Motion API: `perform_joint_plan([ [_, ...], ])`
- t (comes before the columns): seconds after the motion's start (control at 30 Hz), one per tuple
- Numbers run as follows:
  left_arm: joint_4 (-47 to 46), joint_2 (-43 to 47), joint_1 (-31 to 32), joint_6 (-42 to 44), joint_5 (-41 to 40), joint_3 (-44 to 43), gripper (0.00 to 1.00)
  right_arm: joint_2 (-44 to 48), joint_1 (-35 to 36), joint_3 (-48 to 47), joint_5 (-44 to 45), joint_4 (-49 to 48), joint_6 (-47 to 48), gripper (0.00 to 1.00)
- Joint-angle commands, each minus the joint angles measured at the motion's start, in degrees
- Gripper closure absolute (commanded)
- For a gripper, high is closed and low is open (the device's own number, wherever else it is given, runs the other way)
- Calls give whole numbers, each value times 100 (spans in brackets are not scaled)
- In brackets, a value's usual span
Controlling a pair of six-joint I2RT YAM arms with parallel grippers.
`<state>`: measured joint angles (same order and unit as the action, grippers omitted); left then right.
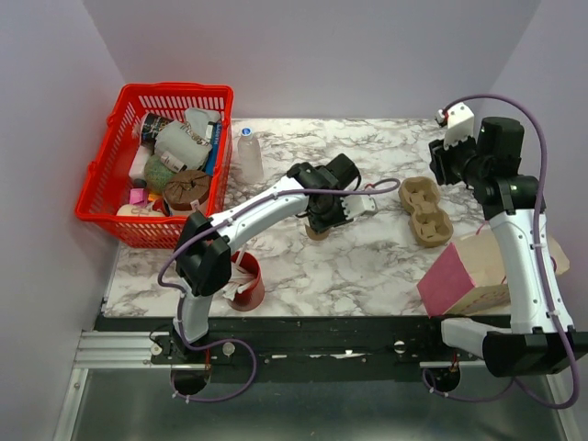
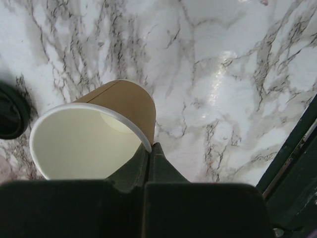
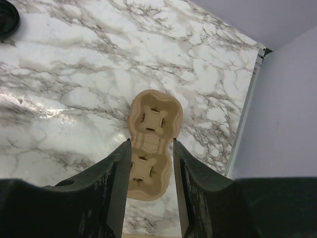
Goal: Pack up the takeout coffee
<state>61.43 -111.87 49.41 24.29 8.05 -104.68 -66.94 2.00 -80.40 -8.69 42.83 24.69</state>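
The takeout coffee cup (image 2: 126, 104) is a tan paper cup with a pale rim, open and lidless. My left gripper (image 2: 150, 147) is shut on its rim wall, one finger inside and one outside. In the top view the left gripper (image 1: 326, 213) is at mid-table with the cup's base (image 1: 318, 232) showing under it. The black lid (image 2: 9, 111) lies on the marble beside the cup; it also shows in the right wrist view (image 3: 6, 17). My right gripper (image 3: 151, 142) is open and empty, high above the brown pulp carrier (image 3: 152, 121).
A red basket (image 1: 115, 188) full of items stands at the back left, with a clear bottle (image 1: 249, 156) beside it. A red cup of white sticks (image 1: 248, 283) is near the left arm's base. The carrier (image 1: 426, 211) and a pink and kraft bag (image 1: 473, 271) are on the right.
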Motion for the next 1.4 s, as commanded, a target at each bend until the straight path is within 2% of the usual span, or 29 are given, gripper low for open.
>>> perform_joint_plan([
  [0.0, -377, -1, 95, 163, 425, 229, 100, -345, 2, -309, -361, -134, -614, 52],
  [0.33, -1133, -124, 139, 137, 285, 1011, 100, -487, -7, -283, -590, -90, -658, 51],
  [0.4, -1142, -124, 157, 137, 311, 1029, 96, -487, 2, -239, -608, -82, -667, 51],
  [0.5, -1124, -115, 166, 111, 320, 1038, 84, -452, 2, -187, -599, -99, -676, 51],
  [0.57, -1098, -89, 166, 111, 293, 1003, 69, -426, 2, -160, -608, -125, -684, 51],
  [0.7, -922, 156, 166, 76, 311, 766, 54, -390, -7, -160, -660, -117, -711, 50],
  [0.77, -913, 315, 166, 84, 407, 678, 38, -399, -7, -169, -695, -108, -711, 50],
  [0.87, -747, 622, 174, 128, 811, 546, 25, -408, -15, -195, -731, -108, -711, 50],
  [1.0, -1149, 1428, 157, 399, 812, 1115, 27, -452, -7, -274, -783, -99, -720, 49],
  [1.07, -1230, 1720, 78, 628, 952, 1678, 33, -478, 2, -301, -845, -99, -720, 49],
  [1.17, -687, 1810, -71, 1278, 1180, 1811, 38, -522, -7, -310, -968, -99, -720, 49],
  [1.23, -2, 1661, -115, 1830, 1251, 1698, 39, -592, -7, -318, -1090, -108, -737, 49],
  [1.37, 721, 1537, -133, 2289, 1269, 1688, 42, -759, -7, -424, -1249, -108, -772, 49],
])
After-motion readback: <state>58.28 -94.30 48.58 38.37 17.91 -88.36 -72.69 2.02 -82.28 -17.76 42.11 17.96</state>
